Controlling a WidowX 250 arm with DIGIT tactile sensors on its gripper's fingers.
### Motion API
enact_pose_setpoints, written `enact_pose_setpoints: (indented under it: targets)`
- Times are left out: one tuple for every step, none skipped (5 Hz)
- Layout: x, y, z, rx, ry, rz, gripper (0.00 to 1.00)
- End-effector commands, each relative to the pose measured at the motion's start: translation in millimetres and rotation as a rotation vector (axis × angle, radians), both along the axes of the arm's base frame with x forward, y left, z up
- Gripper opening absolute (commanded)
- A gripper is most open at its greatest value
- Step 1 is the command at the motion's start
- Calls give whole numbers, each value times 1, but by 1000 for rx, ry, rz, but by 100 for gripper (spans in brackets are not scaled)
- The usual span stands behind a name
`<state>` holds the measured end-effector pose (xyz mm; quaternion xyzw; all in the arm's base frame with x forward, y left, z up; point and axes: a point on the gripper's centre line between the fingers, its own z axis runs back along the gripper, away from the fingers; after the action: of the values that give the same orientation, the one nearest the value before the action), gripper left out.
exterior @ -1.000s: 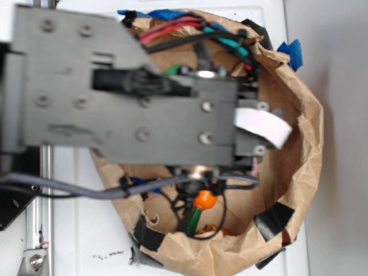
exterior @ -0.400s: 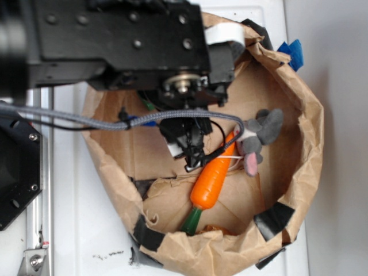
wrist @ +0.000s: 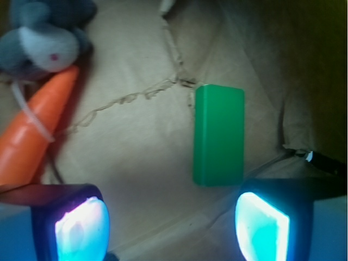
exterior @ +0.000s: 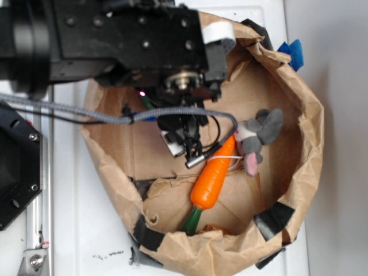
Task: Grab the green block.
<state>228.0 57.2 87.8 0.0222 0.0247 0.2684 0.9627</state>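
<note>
The green block (wrist: 218, 135) lies flat on the brown paper floor, lengthwise away from me. It sits just ahead of my gripper (wrist: 171, 228) and nearer the right finger (wrist: 263, 225) than the left finger (wrist: 81, 228). The jaws stand wide apart with only paper between them, and neither touches the block. In the exterior view the gripper (exterior: 183, 141) hangs inside the paper bag and the arm covers almost all of the block.
An orange carrot toy (exterior: 211, 175) with a dark green stem lies right of the gripper, also seen as the carrot (wrist: 32, 136). A grey plush mouse (exterior: 259, 138) sits by its tip. The crumpled bag wall (exterior: 307, 144) rings everything. Cables trail under the arm.
The arm has moved toward the top of the exterior view, uncovering the carrot and the mouse. Since 0.4 s ago it has shifted only slightly.
</note>
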Motion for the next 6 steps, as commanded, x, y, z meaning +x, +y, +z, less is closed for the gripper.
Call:
enact_pose_setpoints:
  targets:
    - [-5, 17, -1, 19, -22, 12, 100]
    - [-6, 30, -8, 33, -66, -39, 100]
    - [-7, 46, -14, -3, -134, -83, 100]
    - [-8, 48, -13, 14, -147, -83, 100]
    - [-11, 51, -14, 9, -143, -58, 100]
    - [-11, 51, -17, 11, -136, -53, 100]
